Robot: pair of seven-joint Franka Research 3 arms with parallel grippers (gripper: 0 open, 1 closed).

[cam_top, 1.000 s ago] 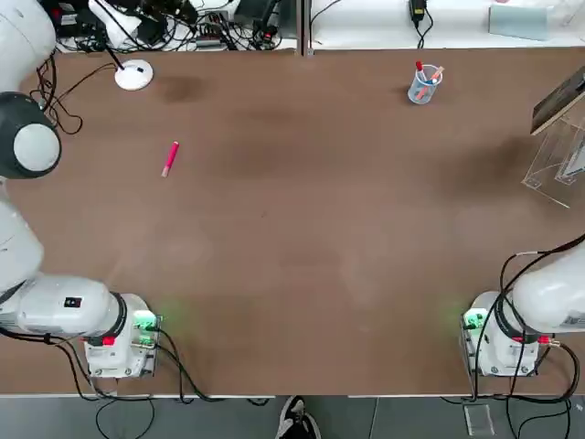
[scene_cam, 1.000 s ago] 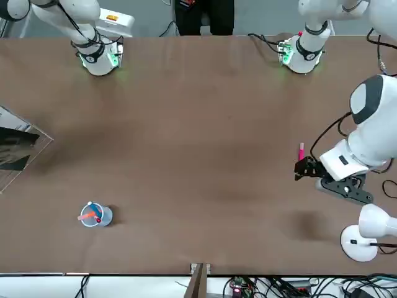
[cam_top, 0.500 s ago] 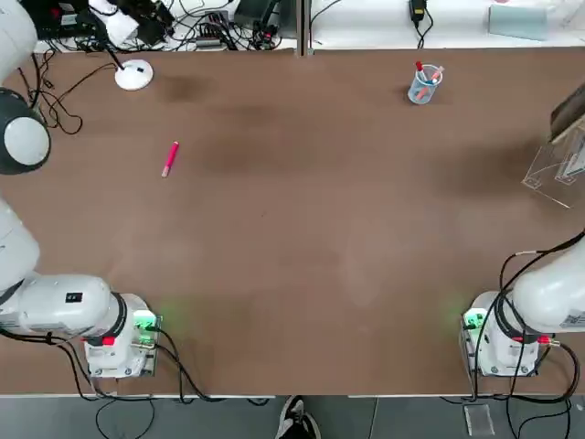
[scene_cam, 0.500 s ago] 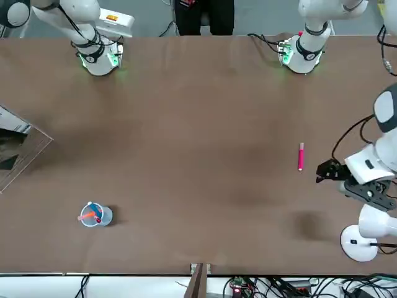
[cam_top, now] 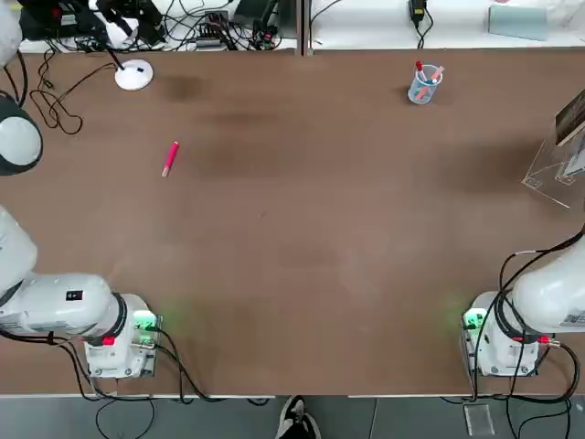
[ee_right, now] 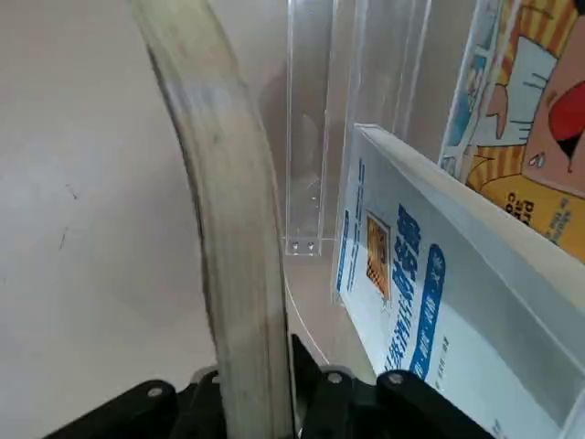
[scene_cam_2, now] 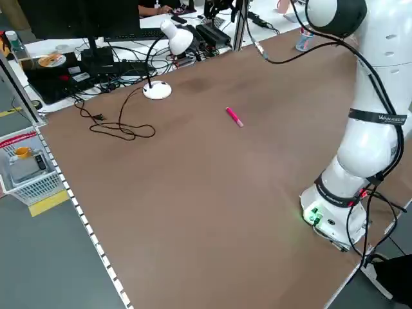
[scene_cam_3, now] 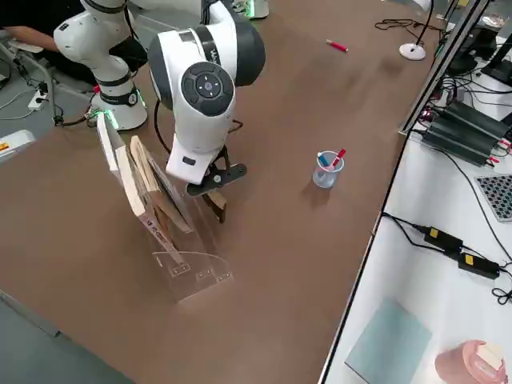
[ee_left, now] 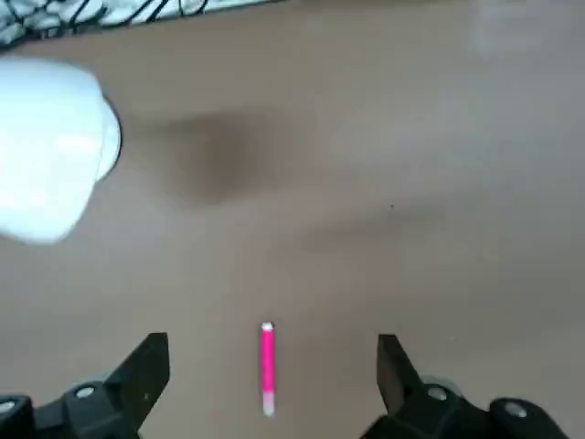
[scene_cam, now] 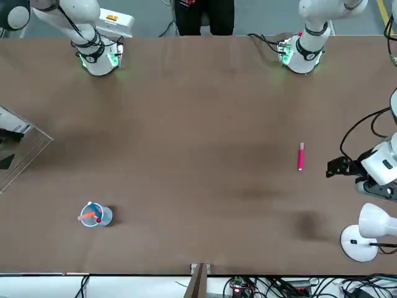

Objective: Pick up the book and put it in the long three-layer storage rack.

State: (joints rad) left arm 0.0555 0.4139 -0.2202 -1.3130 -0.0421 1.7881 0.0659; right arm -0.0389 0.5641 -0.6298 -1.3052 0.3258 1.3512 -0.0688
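Observation:
The book stands edge-on between my right gripper's fingers, which are shut on it. It hangs over the long three-layer storage rack, a clear acrylic stand at the table's right edge, beside other books stored there. In the top view only a corner of the book shows above the rack. The right side view has the right gripper up at the top of the rack. My left gripper is open near the table's left edge, apart from these things.
A pink pen lies on the left half of the table and shows between the left fingers. A white desk lamp stands at the far left corner. A small clear cup of pens stands at the back right.
The left gripper has drawn back from the pink pen toward the table's left edge. The book has shifted farther right over the rack, and less of it shows in the top view.

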